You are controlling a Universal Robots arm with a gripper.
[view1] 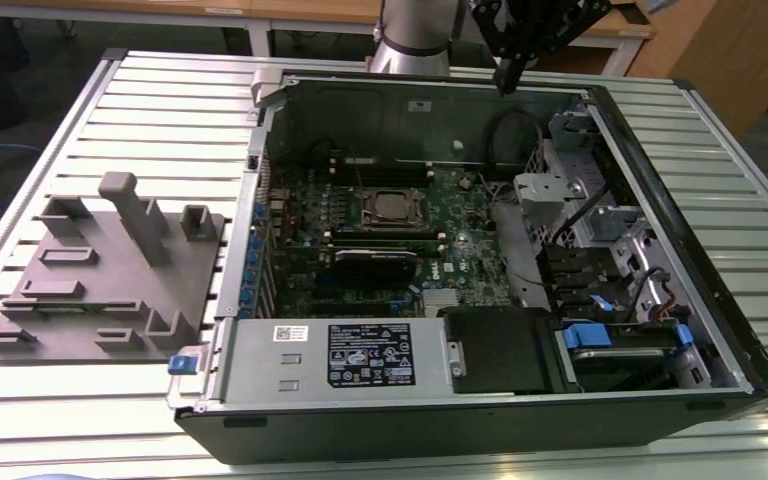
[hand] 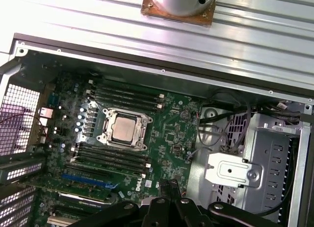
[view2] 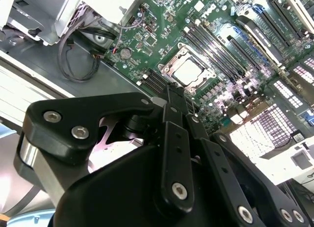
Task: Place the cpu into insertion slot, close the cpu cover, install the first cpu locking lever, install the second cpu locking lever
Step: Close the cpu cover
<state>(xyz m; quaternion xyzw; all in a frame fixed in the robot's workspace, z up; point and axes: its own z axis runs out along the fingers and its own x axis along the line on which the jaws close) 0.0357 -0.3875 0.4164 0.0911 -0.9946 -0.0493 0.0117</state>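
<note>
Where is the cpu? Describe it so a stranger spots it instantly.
Look into the open computer case on the slatted table, at its green motherboard. The cpu is the small silver-grey square in the metal-rimmed socket between rows of long black slots. Unlike the larger black card nearby, it is pale and square.

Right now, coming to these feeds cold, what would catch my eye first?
The open computer case lying on the slatted table dominates the exterior view, its green motherboard bared. In the first wrist view the silver-topped cpu sits mid-board, the cpu cover flat around it. The black gripper hangs above the case's far wall; a grey fixture block sits at the exterior view's left.
</note>
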